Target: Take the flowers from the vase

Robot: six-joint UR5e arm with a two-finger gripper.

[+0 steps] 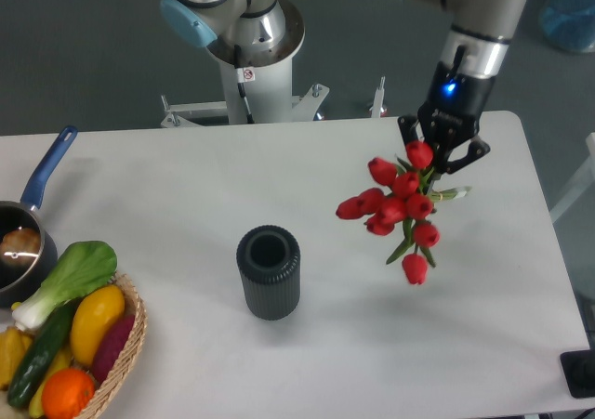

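The flowers (pixel 398 207), a bunch of red tulip buds on green stems, hang over the right part of the table with the buds pointing down and to the left. My gripper (pixel 442 155) is above them and shut on their stems, its black fingers framing the top bud. The vase (pixel 269 272), a dark grey ribbed cylinder, stands upright in the middle of the table with an empty mouth, well to the left of the bunch.
A wicker basket (pixel 119 363) with toy vegetables and fruits sits at the front left corner. A blue-handled saucepan (pixel 22 242) is at the left edge. The arm's base (pixel 246 61) stands behind the table. The white table (pixel 521 280) ends close on the right.
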